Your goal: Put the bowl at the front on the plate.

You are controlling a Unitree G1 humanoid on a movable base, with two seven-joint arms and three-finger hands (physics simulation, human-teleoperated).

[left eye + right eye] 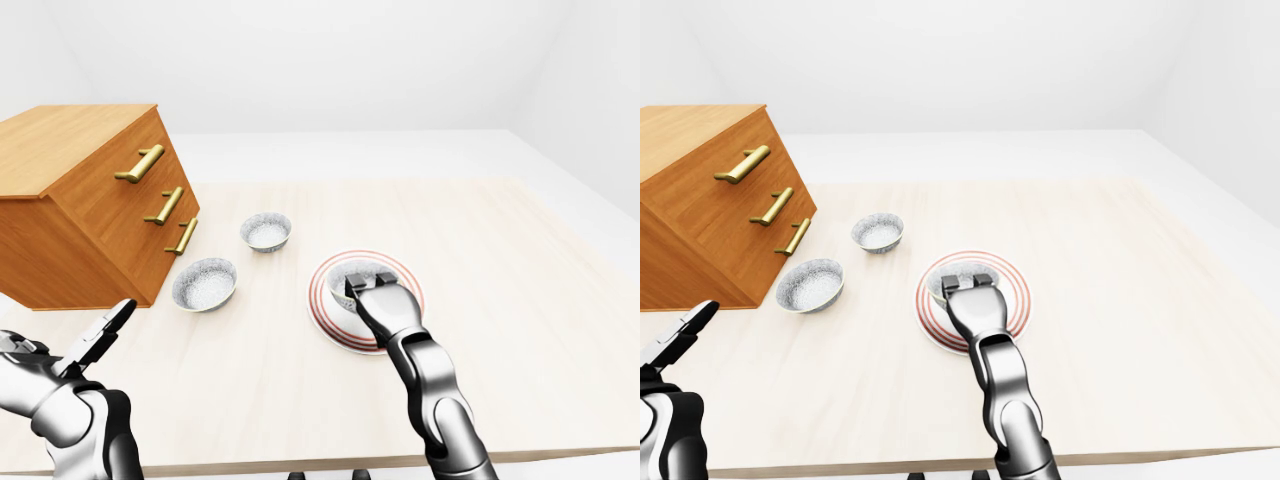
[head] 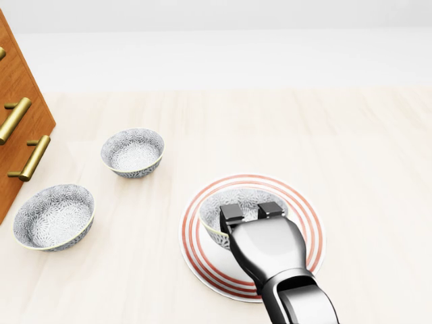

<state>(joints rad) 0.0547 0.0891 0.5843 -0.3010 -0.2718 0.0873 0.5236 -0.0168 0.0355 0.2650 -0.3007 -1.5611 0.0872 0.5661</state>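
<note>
The right hand (image 2: 251, 211) was clenched on the near rim of the bowl (image 2: 239, 200), two fingertips hooked inside, keeping it level over the middle of the plate (image 2: 305, 214); whether it rested there was unclear. The bowl was round, glazed and grey-patterned, the plate flat and white with red rings, on a pale wood-grain desk (image 2: 378, 162). The left hand (image 1: 100, 338) hung low, holding nothing, its grip impossible to tell.

Two patterned bowls (image 2: 132, 152) beside wooden dresser (image 1: 90, 200)

bowl (image 2: 237, 201) on plate (image 2: 307, 210); second bowl (image 2: 132, 152) left of plate; third bowl (image 2: 54, 216) lower left; chest (image 2: 13, 77) leftmost
</note>
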